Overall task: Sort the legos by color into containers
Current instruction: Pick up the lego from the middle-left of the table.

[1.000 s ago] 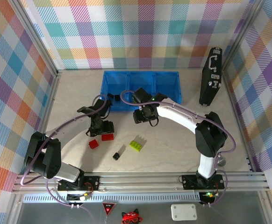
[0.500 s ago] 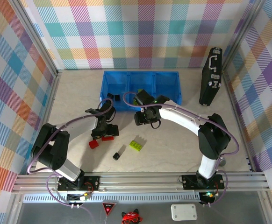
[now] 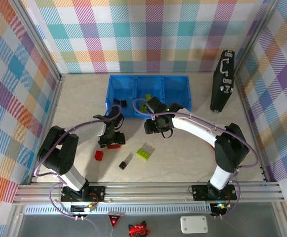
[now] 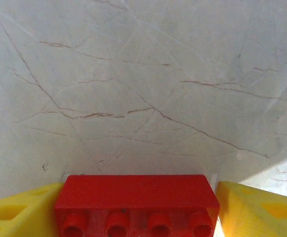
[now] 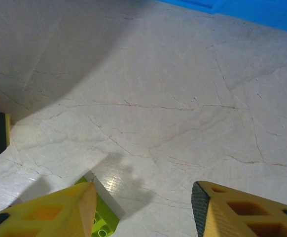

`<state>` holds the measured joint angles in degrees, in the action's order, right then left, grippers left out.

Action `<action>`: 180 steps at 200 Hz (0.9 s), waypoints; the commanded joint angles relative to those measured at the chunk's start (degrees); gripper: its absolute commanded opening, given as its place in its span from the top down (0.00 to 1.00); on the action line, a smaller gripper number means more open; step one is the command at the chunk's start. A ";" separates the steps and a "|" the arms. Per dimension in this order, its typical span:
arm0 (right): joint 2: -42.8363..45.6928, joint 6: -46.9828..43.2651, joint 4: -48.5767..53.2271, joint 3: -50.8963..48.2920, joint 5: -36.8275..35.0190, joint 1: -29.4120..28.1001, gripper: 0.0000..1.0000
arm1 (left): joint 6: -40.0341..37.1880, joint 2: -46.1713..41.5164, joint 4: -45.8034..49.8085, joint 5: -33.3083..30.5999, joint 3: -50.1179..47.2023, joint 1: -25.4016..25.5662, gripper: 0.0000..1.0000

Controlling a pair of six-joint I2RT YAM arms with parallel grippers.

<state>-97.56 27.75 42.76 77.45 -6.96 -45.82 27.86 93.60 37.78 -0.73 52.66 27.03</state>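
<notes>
Right gripper has drawn back from the containers, open and empty.
Black brick in left compartment, lime brick in middle; left gripper straddles red brick on table.

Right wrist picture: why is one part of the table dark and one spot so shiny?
Right wrist view: a big soft shadow darkens the table at upper left, and a glare spot glints beside the lime-green brick. Left wrist view: shadow surrounds the red brick, with a bright patch at lower right.
</notes>
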 commanded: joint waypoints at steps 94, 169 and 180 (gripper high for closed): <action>6.60 2.04 -2.24 -4.32 0.05 -0.33 0.46 | 4.12 -2.76 -4.27 6.85 2.93 1.00 0.38; 15.61 3.33 -14.42 -13.78 2.70 -0.18 0.45 | 19.81 -6.85 -20.28 20.05 4.76 1.01 0.40; 16.74 3.96 -17.10 -15.11 3.19 -0.23 0.45 | 22.83 -7.02 -23.87 21.53 5.41 1.09 0.41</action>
<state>-83.85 29.85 33.12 64.69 -5.76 -45.80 42.02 88.53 22.94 14.81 55.77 27.35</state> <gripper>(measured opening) 0.546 0.627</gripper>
